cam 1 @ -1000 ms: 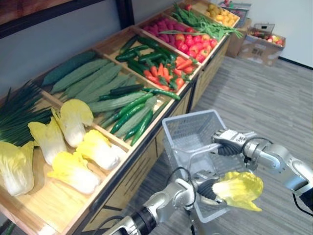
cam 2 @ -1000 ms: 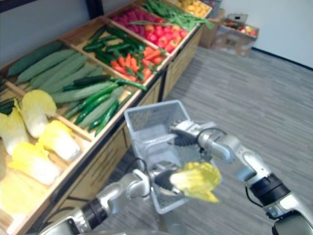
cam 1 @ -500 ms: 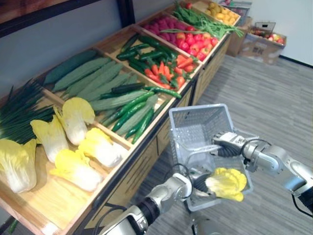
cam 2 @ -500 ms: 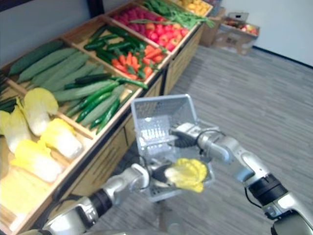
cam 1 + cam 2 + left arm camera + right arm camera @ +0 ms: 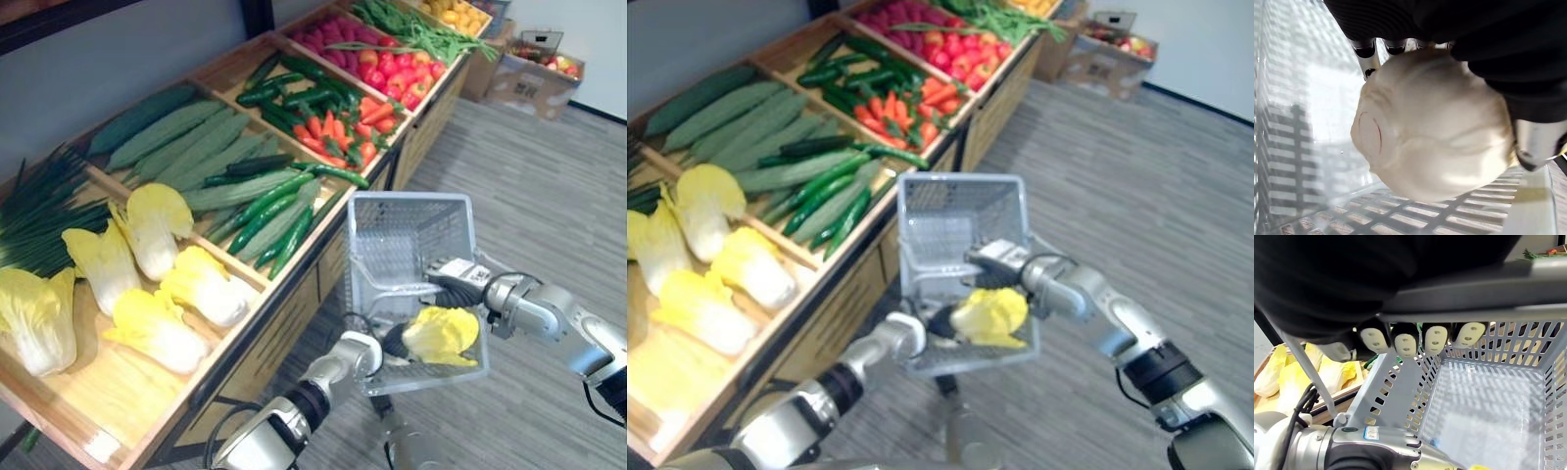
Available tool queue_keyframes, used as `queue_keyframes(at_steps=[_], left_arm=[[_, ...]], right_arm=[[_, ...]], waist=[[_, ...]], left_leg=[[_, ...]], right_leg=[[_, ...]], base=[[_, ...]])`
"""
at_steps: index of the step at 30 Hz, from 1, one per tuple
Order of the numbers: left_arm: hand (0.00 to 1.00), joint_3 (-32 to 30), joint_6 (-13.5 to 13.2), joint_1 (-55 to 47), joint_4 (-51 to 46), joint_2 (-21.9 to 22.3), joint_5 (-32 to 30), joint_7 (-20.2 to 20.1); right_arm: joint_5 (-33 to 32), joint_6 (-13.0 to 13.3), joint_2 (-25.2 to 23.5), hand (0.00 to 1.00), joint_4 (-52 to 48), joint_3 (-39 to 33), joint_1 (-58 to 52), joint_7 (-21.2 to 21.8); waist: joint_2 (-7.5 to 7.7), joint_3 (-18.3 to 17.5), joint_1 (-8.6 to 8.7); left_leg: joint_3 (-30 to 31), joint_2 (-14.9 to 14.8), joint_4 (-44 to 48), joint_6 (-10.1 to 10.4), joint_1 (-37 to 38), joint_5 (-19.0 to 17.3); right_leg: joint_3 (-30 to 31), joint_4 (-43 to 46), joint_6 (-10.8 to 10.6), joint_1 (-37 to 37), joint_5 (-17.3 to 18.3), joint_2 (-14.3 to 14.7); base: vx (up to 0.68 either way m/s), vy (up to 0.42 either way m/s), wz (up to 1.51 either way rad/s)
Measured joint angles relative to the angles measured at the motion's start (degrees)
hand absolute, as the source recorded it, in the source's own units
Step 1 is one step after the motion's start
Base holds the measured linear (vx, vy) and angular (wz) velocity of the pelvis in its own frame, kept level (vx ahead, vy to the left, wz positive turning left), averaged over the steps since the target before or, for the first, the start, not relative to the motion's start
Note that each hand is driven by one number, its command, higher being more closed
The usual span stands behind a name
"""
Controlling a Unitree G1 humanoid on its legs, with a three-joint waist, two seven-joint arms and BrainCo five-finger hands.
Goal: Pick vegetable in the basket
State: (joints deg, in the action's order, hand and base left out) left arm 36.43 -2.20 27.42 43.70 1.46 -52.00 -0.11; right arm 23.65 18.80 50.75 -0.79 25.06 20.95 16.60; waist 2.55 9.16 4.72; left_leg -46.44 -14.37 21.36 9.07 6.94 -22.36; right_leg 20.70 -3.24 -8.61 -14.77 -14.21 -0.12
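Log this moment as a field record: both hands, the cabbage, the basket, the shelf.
left hand: shut on the cabbage
right hand: shut on the basket's handle
cabbage: yellow, at the basket's near end, not released
basket: grey mesh, nothing else seen inside
shelf: wooden, vegetables in compartments, on the robot's left

The left arm [image 5: 304, 401] extends from the lower left toward the middle, forearm nearly straight at the wrist. The left hand [image 5: 396, 340] is wrapped round a cabbage [image 5: 441, 335], with fingers [image 5: 1365, 49] on one side of it and the thumb [image 5: 1536, 144] on the other. The right arm [image 5: 558, 318] comes in from the right with the elbow bent. The right hand [image 5: 453, 281] hooks its curled fingertips [image 5: 1405, 343] over the basket handle [image 5: 1488, 308].
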Motion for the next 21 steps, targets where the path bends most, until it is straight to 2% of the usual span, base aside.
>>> queue_keyframes(at_steps=[7,12,16,20,21], left_arm=[[0.00,-0.7,0.1,0.3,-0.2,0.8,0.1,0.0],[0.00,1.8,-0.3,0.1,-4.4,-0.1,0.1,0.0],[0.00,8.1,-0.6,-0.6,-14.8,-2.5,0.4,-0.3],[0.00,14.6,-4.9,-3.1,-31.0,-4.8,6.4,-1.5],[0.00,14.9,-4.2,-4.3,-33.3,-5.2,8.0,-2.4]], right_arm=[[-0.1,-0.2,0.0,1.00,0.1,-0.5,0.0,0.0],[-0.1,-0.6,0.0,1.00,0.5,-2.4,-0.4,0.0],[0.0,-1.0,0.0,1.00,1.2,-4.5,-1.8,0.0],[0.1,-1.0,0.0,1.00,2.4,-5.0,-4.8,0.1],[0.1,-0.7,0.0,1.00,2.3,-6.2,-6.4,0.3]], waist=[[-0.27,1.2,0.03],[-0.36,1.3,-0.22],[-0.68,1.1,-0.35],[-1.35,1.0,-0.80],[-1.61,0.9,-0.85]], left_leg=[[1.3,-0.4,1.0,-0.6,-0.8,-0.5],[1.6,-0.6,1.4,-0.6,-1.2,-0.6],[2.0,-1.6,2.9,-0.7,-1.8,-1.2],[1.8,-1.9,3.1,-0.7,-1.7,-1.4],[1.7,-2.1,3.2,-0.6,-1.7,-1.5]], right_leg=[[-0.5,-0.1,0.0,0.0,0.0,-0.1],[-0.9,-0.1,0.0,0.0,0.0,-0.2],[-1.4,0.0,0.0,0.1,0.0,0.0],[-2.0,0.2,0.0,0.4,0.0,0.1],[-2.1,0.4,0.0,0.4,0.0,0.3]], base=[[0.00,-0.003,0.03],[0.02,-0.001,0.05],[0.01,-0.005,0.05],[0.01,0.000,0.03],[0.00,0.000,0.00]])
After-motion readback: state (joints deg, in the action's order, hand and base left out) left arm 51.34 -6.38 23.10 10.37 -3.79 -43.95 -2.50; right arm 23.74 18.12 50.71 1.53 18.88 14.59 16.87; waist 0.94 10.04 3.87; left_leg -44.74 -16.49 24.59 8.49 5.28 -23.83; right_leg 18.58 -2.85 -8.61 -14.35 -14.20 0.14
